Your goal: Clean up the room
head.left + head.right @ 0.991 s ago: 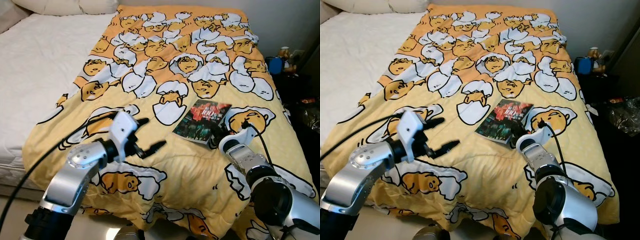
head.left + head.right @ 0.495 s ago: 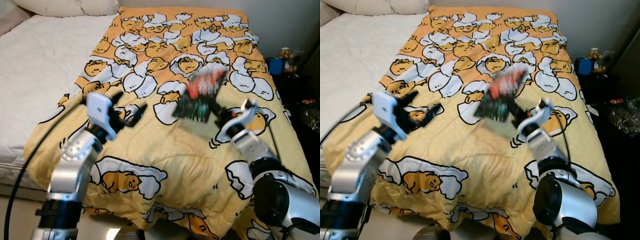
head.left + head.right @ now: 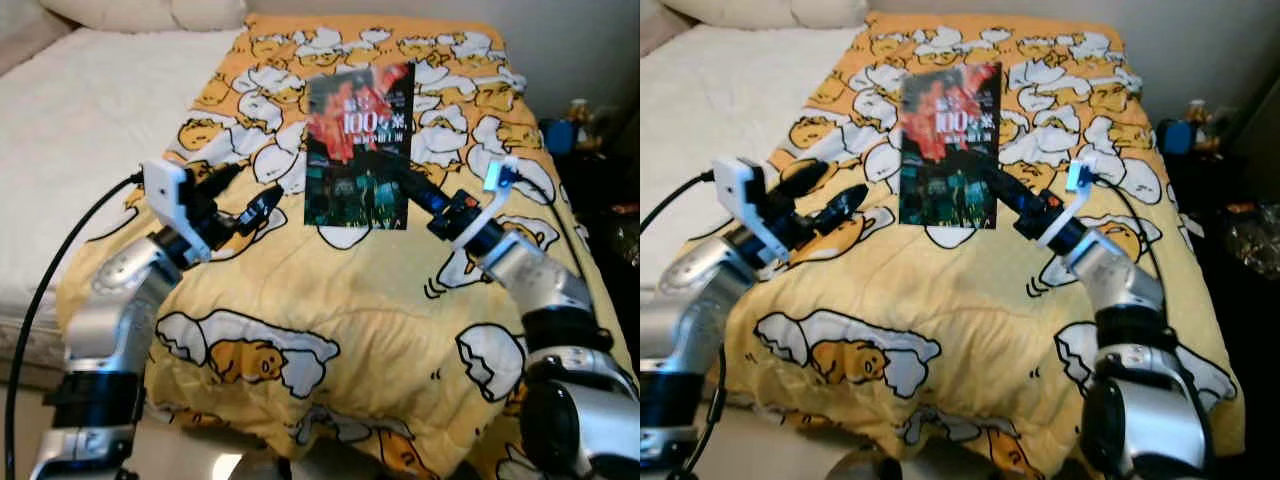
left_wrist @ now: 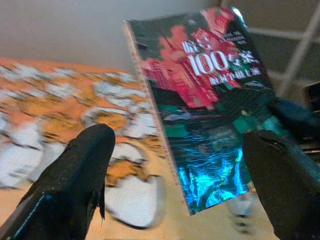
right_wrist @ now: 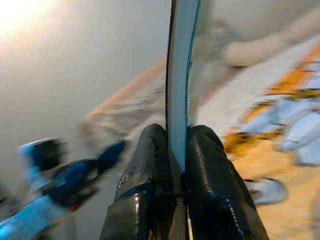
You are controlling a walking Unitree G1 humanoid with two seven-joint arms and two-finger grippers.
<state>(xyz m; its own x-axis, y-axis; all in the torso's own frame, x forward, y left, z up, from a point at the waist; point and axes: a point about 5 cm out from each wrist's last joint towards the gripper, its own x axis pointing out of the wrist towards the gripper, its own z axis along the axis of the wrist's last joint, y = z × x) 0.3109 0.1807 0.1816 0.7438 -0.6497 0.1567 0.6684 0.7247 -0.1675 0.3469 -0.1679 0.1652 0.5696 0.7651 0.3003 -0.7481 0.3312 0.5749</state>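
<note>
Right gripper lifts book above bed

Right gripper (image 3: 405, 185) pinches the book (image 3: 358, 145) upright over the egg-print blanket (image 3: 340, 300). Left gripper (image 3: 245, 195) hovers beside it, fingers spread. Left wrist view: red-and-teal cover between parted fingers (image 4: 75, 175). Right wrist view: fingers (image 5: 145, 165) clamp the book's edge.

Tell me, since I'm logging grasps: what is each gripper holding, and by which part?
The right gripper pinches the book at its lower right corner, holding it upright above the blanket. The left gripper is open, holding nothing.
</note>
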